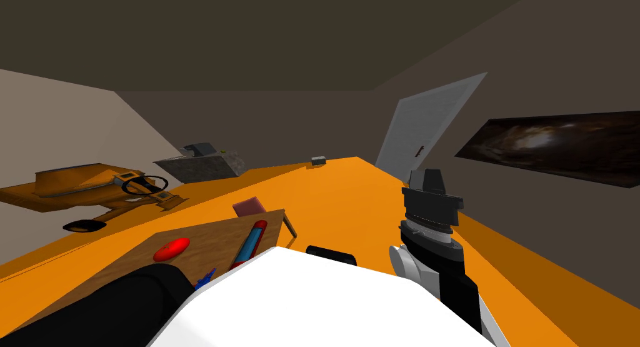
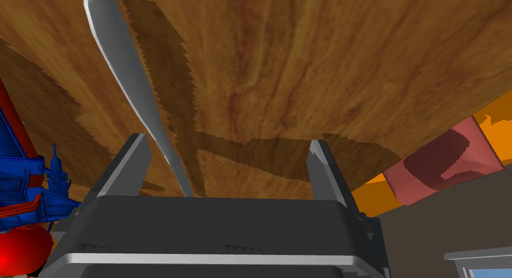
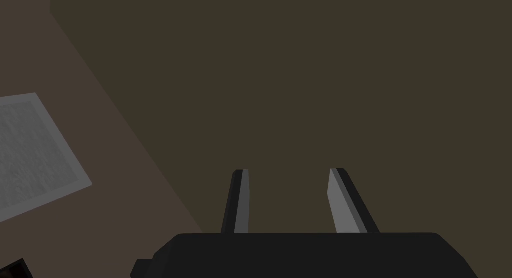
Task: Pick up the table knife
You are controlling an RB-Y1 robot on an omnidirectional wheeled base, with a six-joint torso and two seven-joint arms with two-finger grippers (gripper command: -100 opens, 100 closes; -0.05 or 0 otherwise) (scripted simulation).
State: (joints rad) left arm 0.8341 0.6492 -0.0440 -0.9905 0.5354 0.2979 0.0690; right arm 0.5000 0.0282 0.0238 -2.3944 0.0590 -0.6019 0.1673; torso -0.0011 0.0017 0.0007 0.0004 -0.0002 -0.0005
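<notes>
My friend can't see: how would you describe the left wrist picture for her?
A grey knife lies on a wooden table, its near end between the left arm's open jaws, close to one of them. A pink thing shows past the table's edge, and a blue toy and a red thing sit beside the jaws.

table knife point(image 2: 131, 84) on table point(image 2: 325, 64) | left gripper point(image 2: 227, 142) astride it

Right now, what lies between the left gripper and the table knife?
Nothing. In the left wrist view the grey table knife lies on the wooden tabletop, its narrow end running in between the left gripper's open fingers.
</notes>
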